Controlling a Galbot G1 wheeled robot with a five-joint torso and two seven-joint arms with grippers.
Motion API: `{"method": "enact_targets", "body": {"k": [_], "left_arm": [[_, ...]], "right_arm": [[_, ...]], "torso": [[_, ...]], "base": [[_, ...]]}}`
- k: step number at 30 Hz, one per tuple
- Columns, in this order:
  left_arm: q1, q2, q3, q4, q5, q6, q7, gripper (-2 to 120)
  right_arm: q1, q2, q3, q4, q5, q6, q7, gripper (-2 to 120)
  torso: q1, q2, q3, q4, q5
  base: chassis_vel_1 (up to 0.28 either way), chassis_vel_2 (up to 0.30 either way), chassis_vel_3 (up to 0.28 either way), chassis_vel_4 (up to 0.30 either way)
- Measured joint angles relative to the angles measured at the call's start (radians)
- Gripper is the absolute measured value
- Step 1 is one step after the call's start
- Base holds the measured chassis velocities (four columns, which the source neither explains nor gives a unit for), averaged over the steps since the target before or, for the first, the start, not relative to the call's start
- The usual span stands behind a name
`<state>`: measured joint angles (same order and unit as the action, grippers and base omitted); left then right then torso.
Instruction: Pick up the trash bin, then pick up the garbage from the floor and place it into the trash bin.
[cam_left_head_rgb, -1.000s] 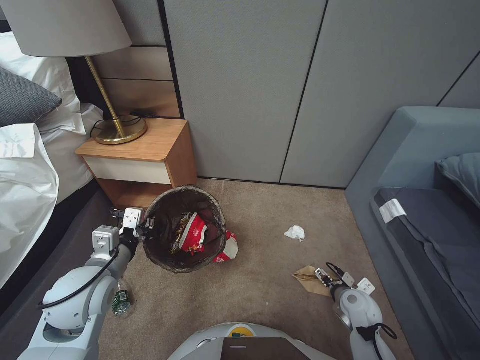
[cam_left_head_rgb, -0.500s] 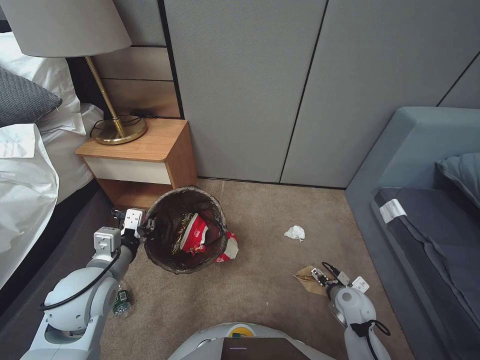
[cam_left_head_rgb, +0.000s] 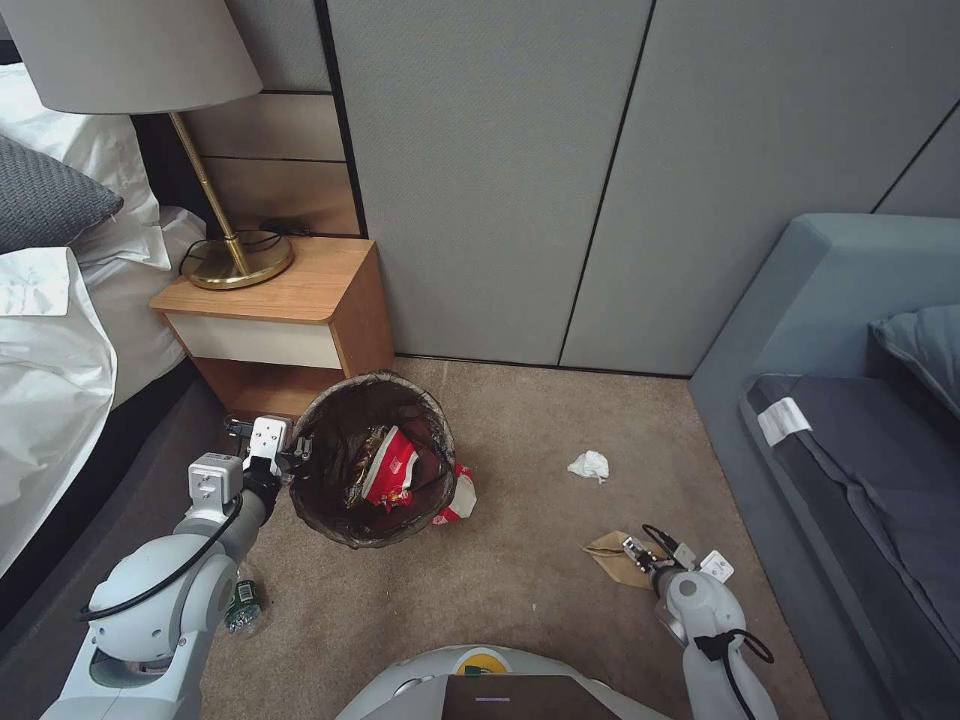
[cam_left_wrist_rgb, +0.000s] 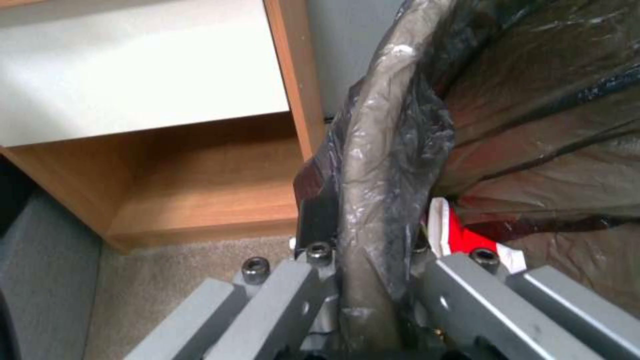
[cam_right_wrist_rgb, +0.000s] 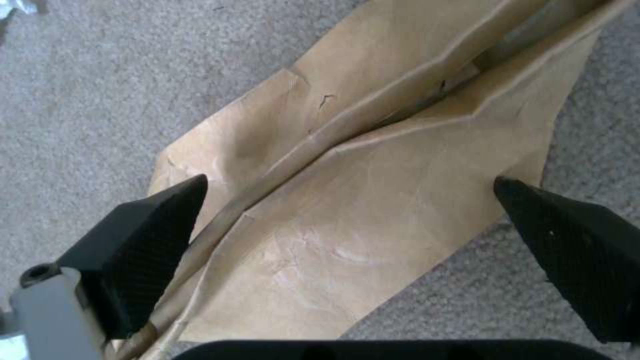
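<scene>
1. Two pincers at work. Left pincer (cam_left_head_rgb: 297, 452) clamped on rim of bin (cam_left_head_rgb: 372, 459), one finger inside the liner, one outside; bin tilted beside nightstand (cam_left_head_rgb: 290, 325), mouth toward camera, whether clear of the floor not certain.
2. Right pincer (cam_left_head_rgb: 637, 552) spread wide, low over brown bag (cam_left_head_rgb: 614, 556), fingertips (cam_right_wrist_rgb: 167, 210) straddling the creased paper, not yet closed.
3. Change over the last second: right arm drawn slightly inward and lower onto the bag; bin barely shifted. Judged meaning: first step done, bag grasp imminent.
4. Count, garbage in bin: one red-and-white wrapper (cam_left_head_rgb: 392, 467), one gold-patterned wrapper beside it.
5. Count, garbage on floor (cam_left_head_rgb: 520, 590): one brown bag; one white tissue wad (cam_left_head_rgb: 589, 465), well apart from the bag toward the wall; one red-and-white wrapper (cam_left_head_rgb: 458, 495) touching the bin's side; one small bottle (cam_left_head_rgb: 241, 603) near left arm. Four pieces left.
6. Surroundings: one lamp (cam_left_head_rgb: 150, 90) on nightstand, one bed (cam_left_head_rgb: 50, 350) at left, one sofa (cam_left_head_rgb: 850, 400) at right.
</scene>
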<state>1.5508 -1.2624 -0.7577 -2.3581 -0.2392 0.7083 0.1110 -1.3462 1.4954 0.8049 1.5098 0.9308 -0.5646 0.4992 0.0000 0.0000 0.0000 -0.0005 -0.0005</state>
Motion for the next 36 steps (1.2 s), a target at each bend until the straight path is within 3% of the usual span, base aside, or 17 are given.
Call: {"method": "enact_targets", "body": {"k": [7, 9, 30, 36], "left_arm": [[-0.001, 0.000, 0.000, 0.000, 0.001, 0.000, 0.001, 0], [-0.002, 0.001, 0.002, 0.000, 0.001, 0.000, 0.001, 0], [-0.004, 0.001, 0.003, 0.008, 0.002, -0.006, 0.007, 0], [-0.005, -0.001, 0.009, 0.010, 0.004, -0.006, 0.007, 0]], "right_arm": [[-0.010, 0.001, -0.009, 0.020, -0.015, -0.001, -0.014, 84], [-0.014, 0.001, -0.010, 0.029, -0.017, -0.002, -0.018, 73], [-0.032, 0.020, -0.008, 0.068, -0.072, 0.004, -0.018, 0], [-0.039, 0.020, -0.005, 0.076, -0.078, 0.007, -0.018, 0]], "torso": [[0.000, 0.000, 0.000, 0.0009, 0.0009], [0.000, 0.000, 0.000, 0.0010, 0.0011], [0.000, 0.000, 0.000, 0.0006, 0.0006], [0.000, 0.000, 0.000, 0.0004, 0.0006]], "base": [[0.000, 0.000, 0.000, 0.000], [0.000, 0.000, 0.000, 0.000], [0.000, 0.000, 0.000, 0.000], [0.000, 0.000, 0.000, 0.000]]}}
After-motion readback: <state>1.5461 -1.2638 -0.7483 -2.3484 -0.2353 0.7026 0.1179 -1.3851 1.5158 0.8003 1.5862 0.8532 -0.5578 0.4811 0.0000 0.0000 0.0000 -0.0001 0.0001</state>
